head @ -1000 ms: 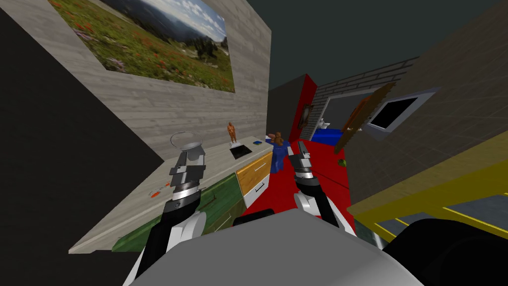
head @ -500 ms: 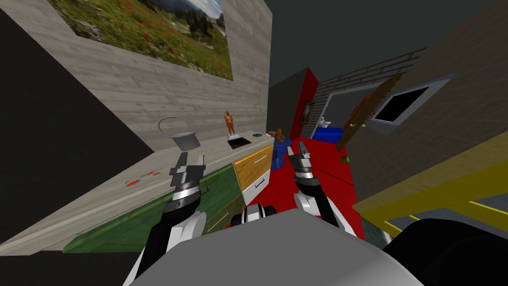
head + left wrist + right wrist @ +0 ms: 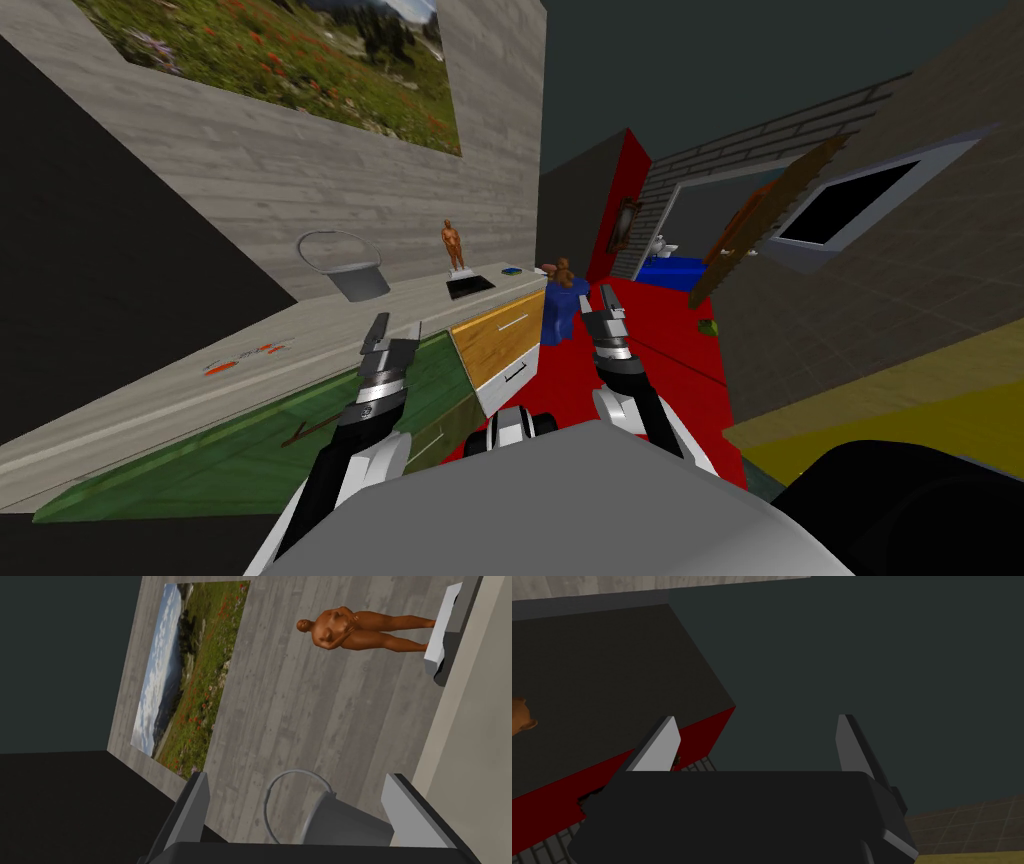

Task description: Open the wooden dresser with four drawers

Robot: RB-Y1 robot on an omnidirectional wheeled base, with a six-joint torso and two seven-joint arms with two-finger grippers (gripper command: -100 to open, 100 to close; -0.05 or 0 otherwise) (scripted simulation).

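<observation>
**Left gripper spread beside the dresser front; right gripper spread over the red floor**

Left gripper [image 3: 396,331] sits low and just left of centre in the head view, with its two fingers [image 3: 194,802] standing wide apart and nothing between them. It hangs where the pale countertop [image 3: 300,345] meets a long green front panel [image 3: 240,455].

The dresser [image 3: 497,345] lies just right of that gripper, near the middle of the frame. It is built in under the same countertop, at the far end of the green panel. Its upper front is wood-coloured with a pale bar handle, and its lower front is white with a dark handle. Both fronts look closed. A strip of green panel separates the gripper from the wooden front.

On the countertop beyond the gripper stands a grey bucket [image 3: 352,272] with its wire handle raised. In the left wrist view the bucket shows past the open fingers. Further along is a brown figurine [image 3: 452,245] on a small base. A landscape picture [image 3: 300,70] fills the upper left on the plank wall.

Right gripper [image 3: 597,303] is held just right of centre, above the red floor [image 3: 660,350], with its fingers also parted and empty.
</observation>
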